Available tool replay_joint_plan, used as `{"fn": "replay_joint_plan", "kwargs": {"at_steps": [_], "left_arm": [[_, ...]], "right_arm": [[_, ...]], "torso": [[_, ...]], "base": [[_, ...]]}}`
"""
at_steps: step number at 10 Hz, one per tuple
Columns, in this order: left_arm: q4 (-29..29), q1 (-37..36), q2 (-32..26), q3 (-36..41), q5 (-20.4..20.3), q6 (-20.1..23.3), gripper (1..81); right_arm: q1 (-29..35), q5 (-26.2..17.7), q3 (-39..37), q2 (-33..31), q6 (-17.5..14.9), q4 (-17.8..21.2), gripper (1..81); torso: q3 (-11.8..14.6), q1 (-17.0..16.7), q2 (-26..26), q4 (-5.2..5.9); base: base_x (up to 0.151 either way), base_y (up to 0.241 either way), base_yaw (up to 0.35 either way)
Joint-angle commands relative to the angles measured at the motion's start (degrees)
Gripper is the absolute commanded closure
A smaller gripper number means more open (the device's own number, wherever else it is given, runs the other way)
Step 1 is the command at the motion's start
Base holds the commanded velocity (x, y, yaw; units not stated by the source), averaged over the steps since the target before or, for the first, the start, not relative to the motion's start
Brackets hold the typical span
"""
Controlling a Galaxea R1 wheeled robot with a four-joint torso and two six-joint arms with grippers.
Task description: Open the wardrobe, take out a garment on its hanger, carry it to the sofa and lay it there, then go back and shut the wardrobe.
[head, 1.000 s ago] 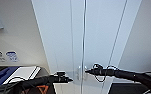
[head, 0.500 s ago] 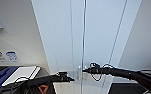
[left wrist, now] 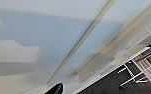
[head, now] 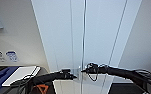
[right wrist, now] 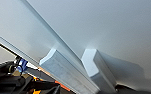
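White wardrobe [head: 91, 37] doors shut, dead ahead of both grippers. Left gripper [head: 74, 76] and right gripper [head: 84, 71] flank the centre seam at handle [right wrist: 96, 67] height, presumably to pull; finger opening can't be told.

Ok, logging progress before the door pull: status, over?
Left end effector and right end effector both at the wardrobe centre seam, handle height. Doors shut. White handles close ahead. Nothing in the way.
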Motion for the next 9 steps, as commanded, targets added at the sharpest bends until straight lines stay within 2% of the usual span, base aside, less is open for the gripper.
{"fn": "replay_joint_plan", "kwargs": {"at_steps": [1,9], "left_arm": [[0.4,-10.3,3.4,-2.6,1.9,0.1,1.0],[2.5,-11.5,15.2,-15.6,-0.1,0.6,1.0]], "right_arm": [[10.3,-1.2,1.5,0.9,0.2,0.2,1.0],[9.5,-0.3,3.3,0.5,1.0,1.0,1.0]], "torso": [[0.0,0.0,0.0,0.00],[0.0,0.0,0.0,0.00]], "base": [[0.000,0.000,0.000],[0.000,0.000,0.000]]}}
